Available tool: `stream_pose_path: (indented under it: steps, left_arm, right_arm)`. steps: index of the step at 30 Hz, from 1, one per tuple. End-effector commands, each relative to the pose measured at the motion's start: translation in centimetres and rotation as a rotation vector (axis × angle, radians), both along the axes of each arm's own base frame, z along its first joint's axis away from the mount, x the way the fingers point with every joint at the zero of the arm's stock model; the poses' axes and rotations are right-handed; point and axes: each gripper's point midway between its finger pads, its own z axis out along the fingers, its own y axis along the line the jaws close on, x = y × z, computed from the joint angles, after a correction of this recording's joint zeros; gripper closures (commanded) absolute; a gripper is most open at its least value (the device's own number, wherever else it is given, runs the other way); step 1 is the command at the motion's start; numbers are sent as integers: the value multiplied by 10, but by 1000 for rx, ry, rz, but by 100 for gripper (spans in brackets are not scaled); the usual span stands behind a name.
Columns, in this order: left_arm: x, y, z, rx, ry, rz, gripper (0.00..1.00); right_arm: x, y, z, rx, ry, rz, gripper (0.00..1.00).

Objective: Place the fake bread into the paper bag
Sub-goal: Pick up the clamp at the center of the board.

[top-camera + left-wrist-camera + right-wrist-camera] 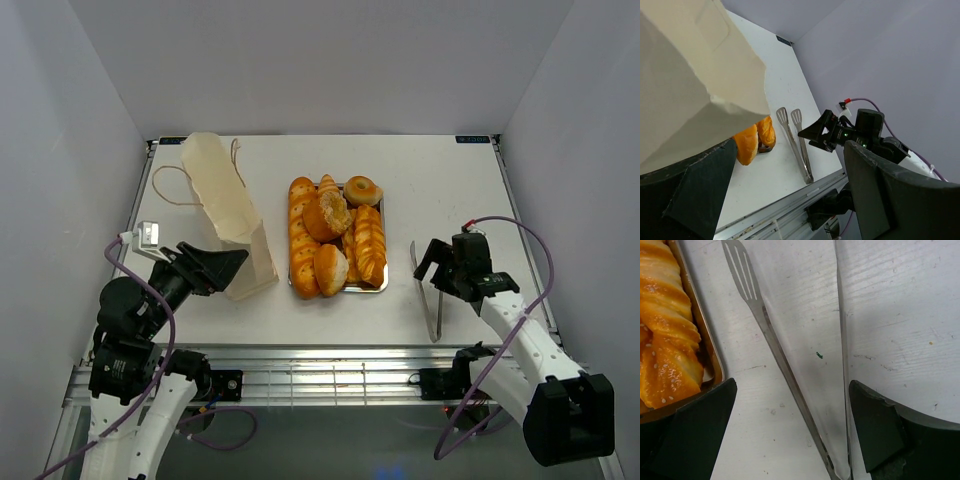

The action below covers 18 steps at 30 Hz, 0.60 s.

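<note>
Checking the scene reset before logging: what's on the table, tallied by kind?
Paper bag: 1
Metal tray: 1
Tongs: 1
Fake bread pieces: at least 6 (they are piled and overlap on the tray, so the exact count is unclear)
Total: at least 9

silver rectangular metal tray (383,287) sat mid-counter | slotted steel tongs (433,300) lay just right of it, not touching, arms spread | white counter (450,190) carried both
</note>
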Motion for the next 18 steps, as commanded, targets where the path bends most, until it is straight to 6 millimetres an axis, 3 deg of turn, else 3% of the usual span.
stream_pose_path:
  steps: [1,5,10,14,18]
  left_arm:
    - [-2,-5,-6,12,8,-36,2]
    - [-2,-6,-6,17,3,-42,2]
    - [-2,-6,-5,9,2,-39,2]
    - [-7,1,8,-1,-30,-3,2]
    - [-12,12,23,-6,-45,56,2]
  right_arm:
    - [10,-8,-4,-47,-10,-36,0]
    - [6,-13,-12,-159,50,-27,0]
    - [-3,-1,-28,-182,108,32,1]
    - [-4,1,-38,-195,113,36,0]
    - [-2,0,-46,-219,103,18,12]
